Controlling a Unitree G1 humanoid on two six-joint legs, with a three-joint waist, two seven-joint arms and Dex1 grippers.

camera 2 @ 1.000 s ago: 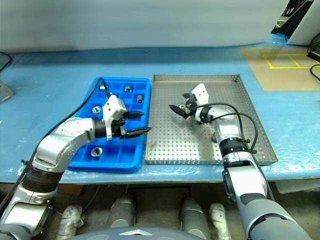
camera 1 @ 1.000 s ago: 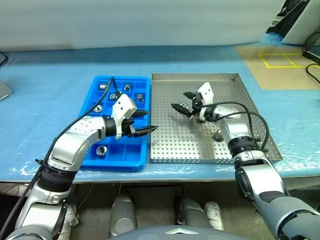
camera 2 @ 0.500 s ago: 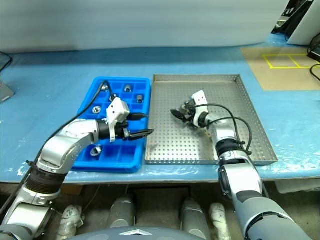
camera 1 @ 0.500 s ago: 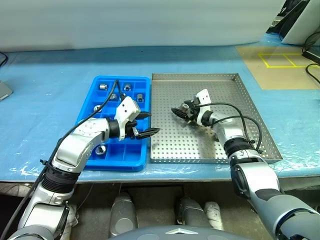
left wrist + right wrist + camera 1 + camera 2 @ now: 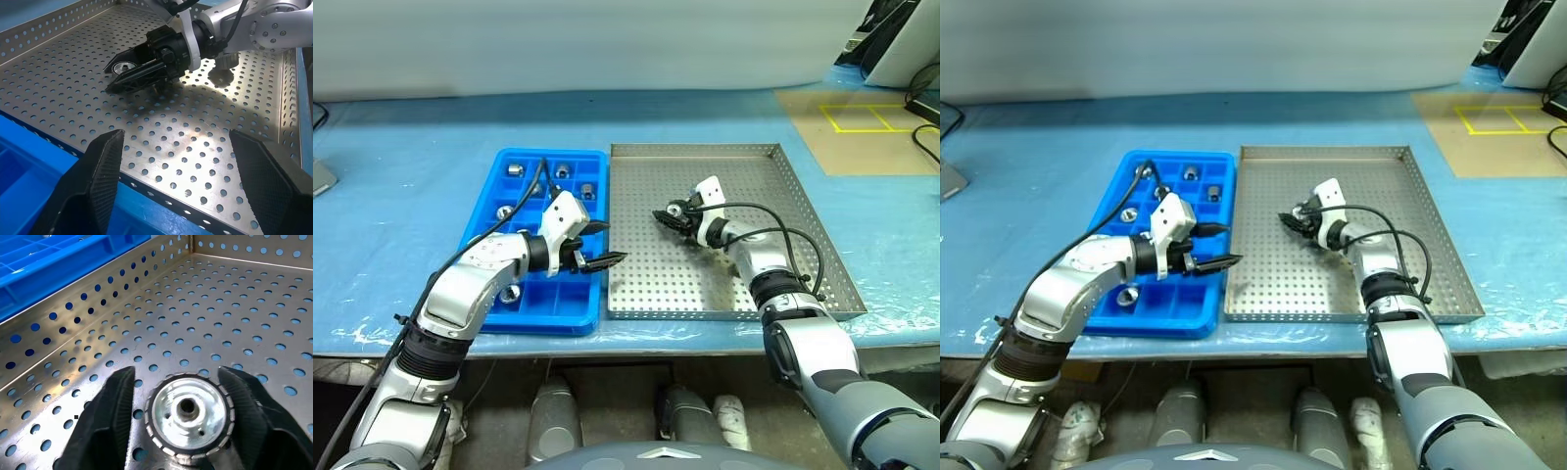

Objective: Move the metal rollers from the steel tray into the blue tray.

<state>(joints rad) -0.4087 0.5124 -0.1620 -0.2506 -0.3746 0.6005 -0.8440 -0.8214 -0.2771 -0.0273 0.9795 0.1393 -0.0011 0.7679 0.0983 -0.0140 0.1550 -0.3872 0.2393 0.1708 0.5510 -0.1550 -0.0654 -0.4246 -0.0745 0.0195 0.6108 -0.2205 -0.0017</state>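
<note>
- Where the left eye view gives only a bright round end between dark fingers, the right wrist view shows the right gripper (image 5: 188, 423) closed around a metal roller (image 5: 190, 412) resting on the steel tray (image 5: 773, 186).
- A second roller (image 5: 222, 60), behind the right arm, is caught by the left wrist view.
- The left gripper (image 5: 599, 245) is held wide apart and empty over the blue tray (image 5: 553, 304) rim, where several rollers (image 5: 515, 169) are seen lying.

Blue table cover (image 5: 401, 166), yellow-taped cardboard (image 5: 862, 127)
</note>
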